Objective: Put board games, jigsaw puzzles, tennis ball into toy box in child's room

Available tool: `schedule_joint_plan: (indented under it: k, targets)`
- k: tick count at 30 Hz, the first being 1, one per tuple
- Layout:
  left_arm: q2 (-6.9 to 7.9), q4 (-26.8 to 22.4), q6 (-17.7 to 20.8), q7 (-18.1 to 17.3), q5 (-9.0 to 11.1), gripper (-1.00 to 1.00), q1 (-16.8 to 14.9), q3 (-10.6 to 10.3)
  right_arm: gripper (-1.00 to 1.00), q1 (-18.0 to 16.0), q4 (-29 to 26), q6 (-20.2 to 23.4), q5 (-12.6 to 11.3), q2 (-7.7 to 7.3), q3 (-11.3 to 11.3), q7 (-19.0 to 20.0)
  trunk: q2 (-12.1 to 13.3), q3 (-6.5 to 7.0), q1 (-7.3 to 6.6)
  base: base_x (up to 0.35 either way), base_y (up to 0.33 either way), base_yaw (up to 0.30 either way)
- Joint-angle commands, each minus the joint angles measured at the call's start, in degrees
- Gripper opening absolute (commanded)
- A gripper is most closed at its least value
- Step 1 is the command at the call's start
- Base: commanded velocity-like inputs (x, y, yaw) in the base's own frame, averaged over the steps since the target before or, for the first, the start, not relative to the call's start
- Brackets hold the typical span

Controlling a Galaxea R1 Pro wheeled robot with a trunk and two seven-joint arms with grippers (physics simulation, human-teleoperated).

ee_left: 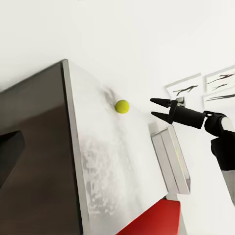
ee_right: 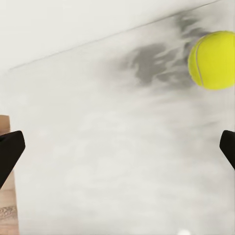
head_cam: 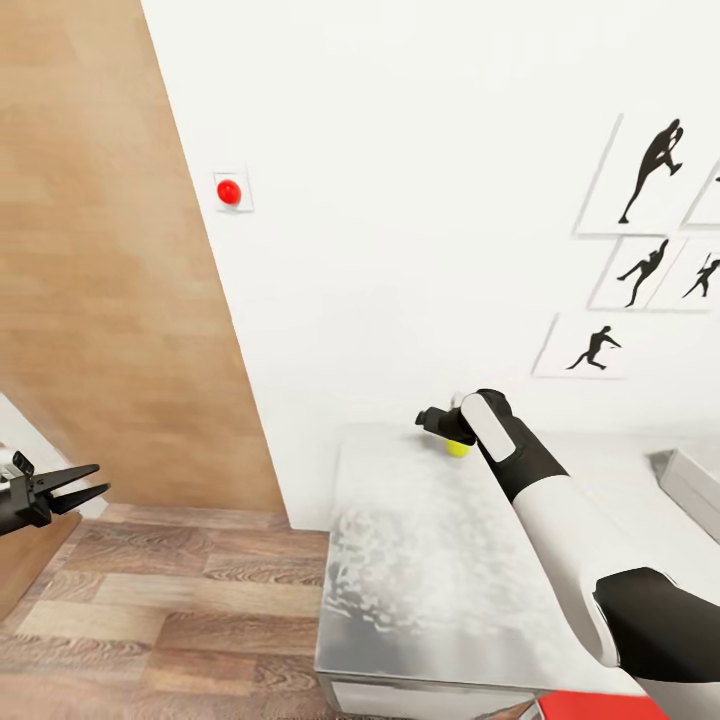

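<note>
Cut off and half-hidden things

In the head view the right pincer covers the top of the tennis ball; the toy box runs off at 3 o'clock and a red thing at 6 o'clock. In the right wrist view the counter passes the edges at 3 and 6 o'clock.

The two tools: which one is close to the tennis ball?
The right tool, reaching over the table beside the tennis ball; the left tool hangs over the floor.

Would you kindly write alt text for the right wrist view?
A yellow-green tennis ball rests on the pale grey table near a white wall, ahead of and off to one side of the right tool, whose two dark fingertips stand wide apart, holding nothing.
</note>
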Motion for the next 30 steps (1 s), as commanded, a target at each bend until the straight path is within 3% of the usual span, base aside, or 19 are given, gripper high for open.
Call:
schedule_joint_plan:
  k: [1, 8, 19, 30]
  targets:
    - [0.01, 0.0, 0.6, -0.3, -0.1, 1.00, -0.1, 0.0, 1.00, -0.1, -0.1, 0.0, -0.6, -0.03, 0.1, -0.6, -0.1, -0.20, 0.03, 0.000, 0.000, 0.106]
    - [0.01, 0.0, 0.5, -0.3, -0.1, 1.00, -0.1, 0.0, 1.00, -1.2, 0.0, 0.1, -0.6, -0.30, 0.0, -2.1, -0.1, -0.81, 0.03, 0.000, 0.000, 0.106]
    - [0.01, -0.1, 0.1, -0.3, 0.0, 1.00, -0.1, 0.0, 1.00, -2.4, 0.2, 0.4, -0.7, -4.85, 0.0, -3.9, -0.1, -1.68, 0.03, 0.000, 0.000, 0.085]
    - [-0.01, -0.2, -0.2, -0.3, 0.0, 1.00, -0.1, 0.1, 1.00, -2.3, 0.2, 0.3, -0.8, -5.90, 0.0, -3.9, -0.1, -1.95, 0.03, 0.000, -0.024, -0.140]
